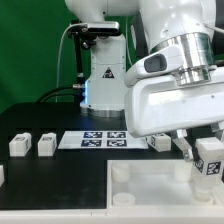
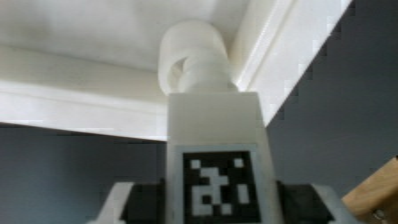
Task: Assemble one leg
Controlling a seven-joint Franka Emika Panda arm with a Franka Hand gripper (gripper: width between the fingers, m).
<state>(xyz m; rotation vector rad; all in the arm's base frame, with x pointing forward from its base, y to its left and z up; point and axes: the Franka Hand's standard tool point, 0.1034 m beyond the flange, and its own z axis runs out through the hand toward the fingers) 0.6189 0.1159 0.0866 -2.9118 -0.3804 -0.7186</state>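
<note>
Clenched on the leg (image 2: 217, 130), and clenched hard: gripper (image 2: 217, 210) pinching the white post from both sides, fingers (image 2: 139, 205) flush against its flanks. Facing the wrist camera squarely with the black-and-white tag (image 2: 217, 190), low on the post, right between the pads. Running out from there to a round end peg (image 2: 196, 62), aimed at the white tray (image 1: 160, 195) and close beside one raised rim; touching or not, impossible to tell. Over in the exterior view, hanging upright above the tray's near corner on the exterior view's right, tag turned toward the camera, tucked under the bulky white arm (image 1: 170, 100). Outward across the tray to two round sockets (image 1: 120, 176), one behind the other along its edge on the exterior view's left. Beyond the rim and onto the black table (image 1: 55, 190): marker board (image 1: 104, 140) lying flat behind the tray, a single post (image 1: 160, 143) just beside it on the exterior view's right, and a pair of loose posts (image 1: 46, 145) side by side, well apart from the gripper on the exterior view's left.
</note>
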